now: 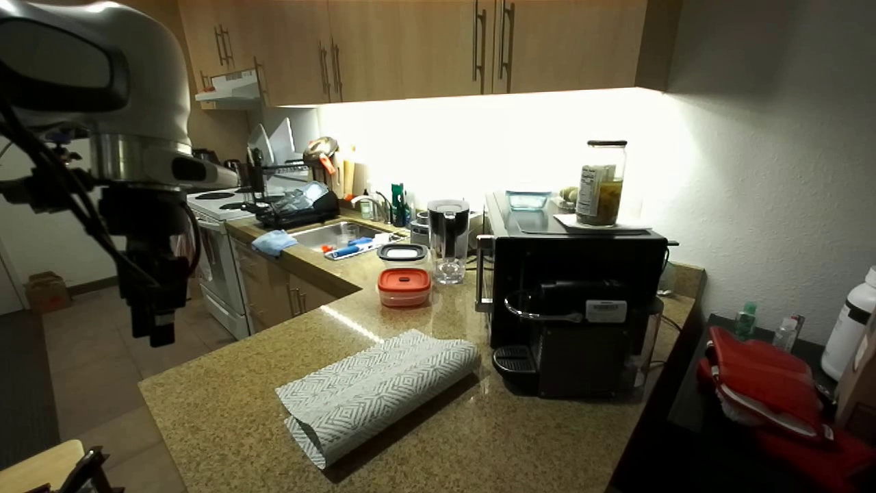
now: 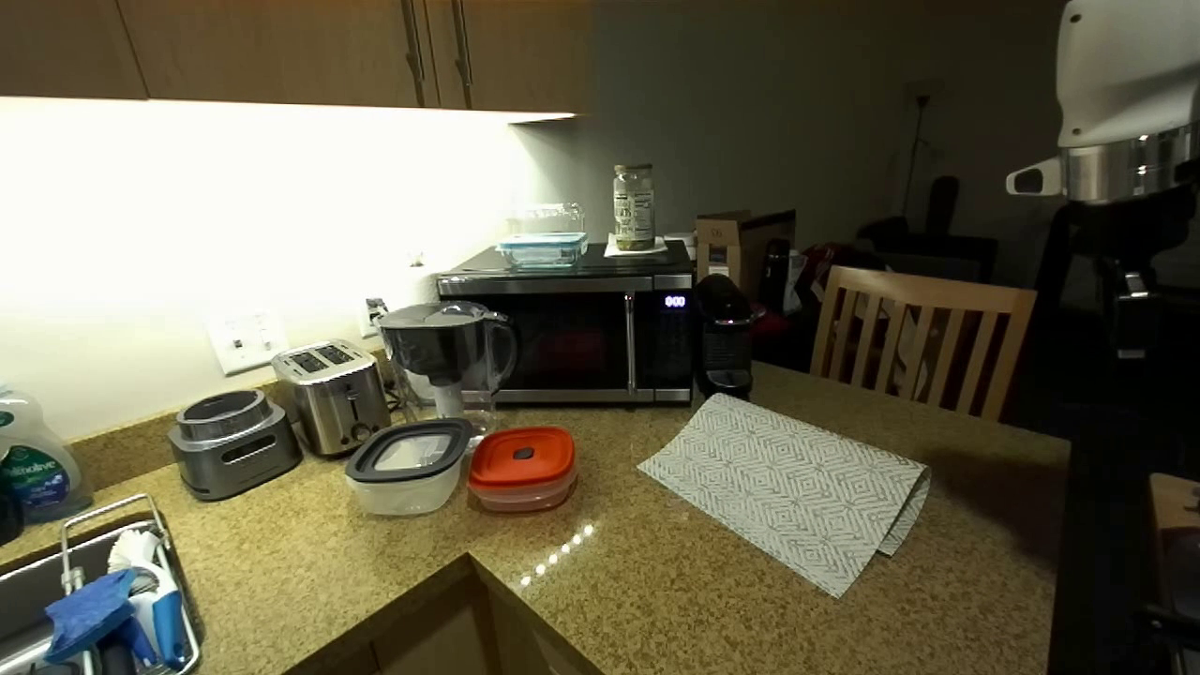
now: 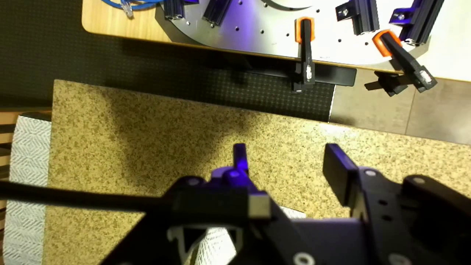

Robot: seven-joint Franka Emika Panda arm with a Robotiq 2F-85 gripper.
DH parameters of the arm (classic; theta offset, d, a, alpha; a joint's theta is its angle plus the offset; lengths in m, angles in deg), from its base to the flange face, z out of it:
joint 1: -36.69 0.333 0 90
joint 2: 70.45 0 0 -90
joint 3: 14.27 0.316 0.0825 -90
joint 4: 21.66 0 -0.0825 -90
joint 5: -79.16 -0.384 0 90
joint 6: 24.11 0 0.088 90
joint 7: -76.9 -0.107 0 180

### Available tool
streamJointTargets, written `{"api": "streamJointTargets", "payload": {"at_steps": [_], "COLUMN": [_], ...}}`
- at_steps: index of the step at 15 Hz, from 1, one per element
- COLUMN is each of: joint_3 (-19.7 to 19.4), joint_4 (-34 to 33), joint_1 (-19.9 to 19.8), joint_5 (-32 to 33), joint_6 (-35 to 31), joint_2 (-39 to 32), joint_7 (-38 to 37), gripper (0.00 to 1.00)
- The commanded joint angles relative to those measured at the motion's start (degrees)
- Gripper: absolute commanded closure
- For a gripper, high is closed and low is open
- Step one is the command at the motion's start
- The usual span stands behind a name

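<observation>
Tool (image 3: 287, 158): jaws spread, empty | sheet (image 2: 787, 483): whitish, grey diamond pattern, folded over

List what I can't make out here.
Wrist view: much of the white diamond-patterned mat, behind black robot hardware.
In an exterior view: black blocky fingers, outline lost in darkness.
In an exterior view: clear plastic bottle, cut by left edge.
In both exterior views: tall lidded glass jar, label print too small.

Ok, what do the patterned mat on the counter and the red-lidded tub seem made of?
The mat looks matte, perhaps fabric or vinyl: it folds in a rounded curl. The tub is likely smooth plastic, with a translucent body.
</observation>
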Motion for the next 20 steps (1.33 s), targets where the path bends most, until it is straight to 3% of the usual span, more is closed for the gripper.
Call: {"api": "streamJointTargets", "payload": {"at_steps": [1, 9, 10, 11, 14, 20], "joint_3": [0.5, 0.5, 0.6, 0.9, 1.6, 2.3], "joint_4": [-0.1, -0.1, 0.0, 0.4, 0.3, 0.5], "joint_1": [-0.5, -0.5, -0.7, -1.0, -2.5, -6.1], "joint_5": [-0.3, -0.3, -0.3, -0.1, 0.2, -2.5], "joint_6": [0.1, 0.1, -0.3, -1.5, -5.3, -15.2], "joint_2": [0.0, 0.0, -0.9, -2.1, -6.3, -13.6], "joint_7": [0.3, 0.3, -0.2, -1.1, -5.1, -17.7], "gripper": [0.43, 0.43, 0.18, 0.17, 0.02, 0.00]}}
